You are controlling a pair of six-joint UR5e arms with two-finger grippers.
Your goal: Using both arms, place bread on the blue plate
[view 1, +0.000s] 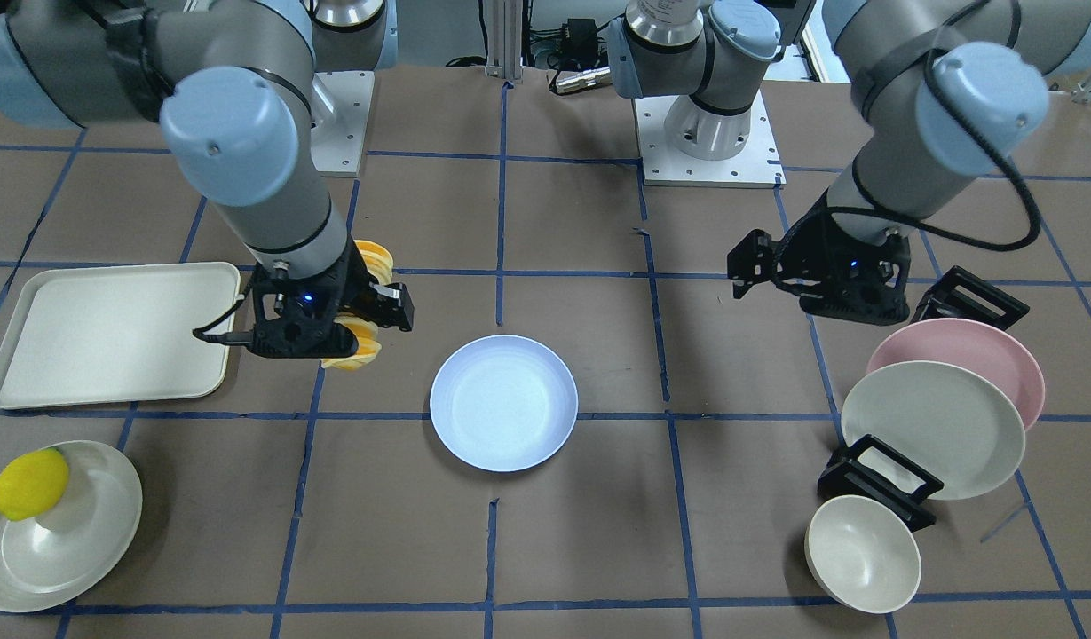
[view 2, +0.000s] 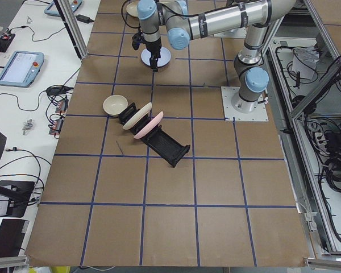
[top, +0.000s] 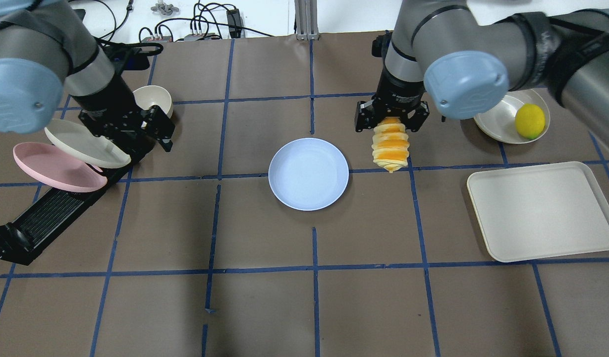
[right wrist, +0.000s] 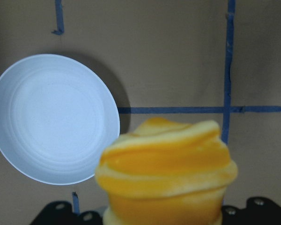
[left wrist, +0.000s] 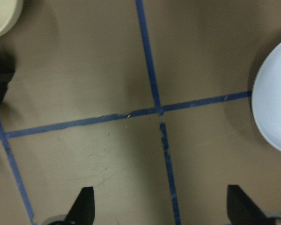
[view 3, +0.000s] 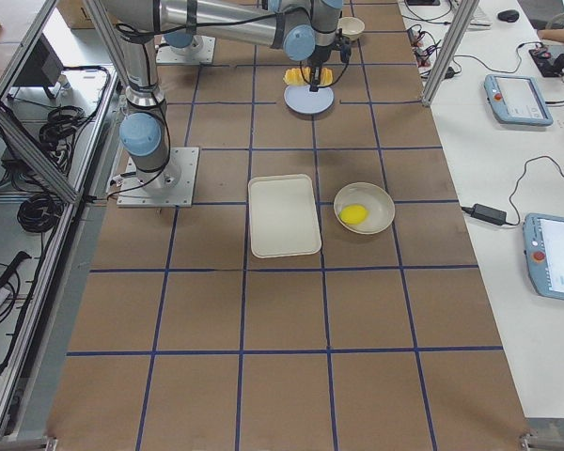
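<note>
Counting what sits before me: one bread [top: 391,148], one blue plate [top: 308,173], one pink plate [top: 56,168], two cream plates, one cream bowl [top: 153,98], one cream tray [top: 542,210], one lemon [top: 529,121] and one black dish rack [top: 51,218]. My right pincer [top: 391,124] is clamped on one end of the bread, whose ridged orange-and-cream length sticks out past the fingers. The loaf is just beside the blue plate and apart from it, on the side toward the tray; I cannot tell whether its free end touches the table [top: 264,297]. The blue plate lies flat near the middle with nothing on it. My left pincer [left wrist: 160,206] has its fingers spread wide with only bare table between them, near the rack. The pink plate and one cream plate [top: 86,144] lean in that rack, the bowl stands just beyond it, and the other cream plate [top: 497,119] carries the lemon at its edge, next to the tray. Brown sheeting covers the table, marked into squares by blue tape lines. Around it stand aluminium frame posts, loose cables, and a white bench [view 3: 508,169] bearing two blue-edged control tablets.
</note>
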